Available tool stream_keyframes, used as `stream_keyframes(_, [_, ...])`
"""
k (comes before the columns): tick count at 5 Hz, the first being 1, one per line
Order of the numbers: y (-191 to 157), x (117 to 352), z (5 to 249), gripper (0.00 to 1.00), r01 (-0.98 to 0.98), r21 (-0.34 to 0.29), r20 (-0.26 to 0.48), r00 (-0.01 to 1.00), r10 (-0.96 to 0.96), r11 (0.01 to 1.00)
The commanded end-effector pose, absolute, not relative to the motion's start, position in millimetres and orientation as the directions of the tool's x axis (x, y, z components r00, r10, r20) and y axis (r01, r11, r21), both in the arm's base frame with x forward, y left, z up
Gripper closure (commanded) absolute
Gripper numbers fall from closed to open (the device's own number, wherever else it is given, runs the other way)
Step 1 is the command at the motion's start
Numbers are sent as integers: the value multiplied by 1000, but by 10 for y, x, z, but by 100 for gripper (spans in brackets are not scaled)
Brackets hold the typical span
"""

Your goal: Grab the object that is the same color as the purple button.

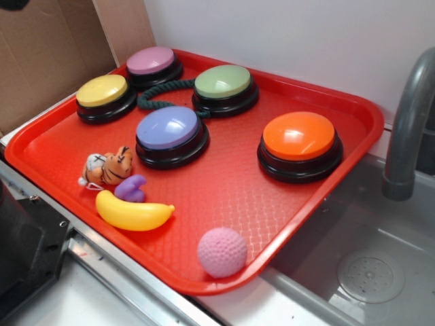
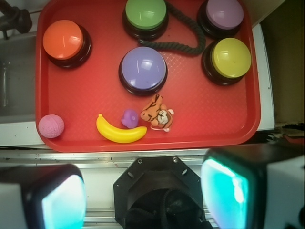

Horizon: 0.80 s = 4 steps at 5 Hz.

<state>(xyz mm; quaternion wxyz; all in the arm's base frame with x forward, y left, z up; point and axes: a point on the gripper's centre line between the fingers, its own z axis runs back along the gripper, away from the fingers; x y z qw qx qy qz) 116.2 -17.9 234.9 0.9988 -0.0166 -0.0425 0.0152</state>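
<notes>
A red plastic tray [image 1: 326, 204] with a fine diamond-grid texture fills most of the exterior view, resting on a pale desk [image 1: 41, 309] beside a grey sink [image 1: 380, 272] at the lower right. A grey faucet [image 1: 408, 129] arches at the right edge, a white wall [image 1: 285, 34] closes the top, and brown cardboard [image 1: 47, 54] stands at the upper left. No brand, label or writing can be read on anything.

Five domed buttons on black bases sit on the tray: the purple button [image 1: 168, 128] near the centre, an orange button [image 1: 299, 136] to its right, a green button [image 1: 223, 81] above, a yellow button [image 1: 102, 90] at the left and a pinkish-mauve button [image 1: 151, 60] at the upper left. A dark green cord [image 1: 163, 92] snakes between the upper buttons.

The object [image 1: 131, 188], a small glossy purple toy, lies in the lower left part of the tray, just below the purple button. It touches the yellow banana [image 1: 132, 212] under it, with a small tiger toy [image 1: 107, 167] just beside it on the left. A pink textured ball [image 1: 222, 252] rests near the tray's lower rim.

In the wrist view the gripper [image 2: 143, 191] shows at the bottom of the frame, its jaws spread wide and pinching nothing, over the desk edge and well apart from the object [image 2: 129, 118].
</notes>
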Motion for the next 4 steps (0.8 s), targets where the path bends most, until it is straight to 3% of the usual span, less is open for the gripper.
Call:
stream_keyframes(1, [-179, 1162, 2349, 0, -29, -35, 84, 996, 32, 999])
stream_keyframes(2, [-290, 1271, 2032, 0, -67, -43, 101, 992, 71, 997])
stream_keyframes(4, [-436, 1561, 1044, 0, -144, -136, 93, 983, 158, 980])
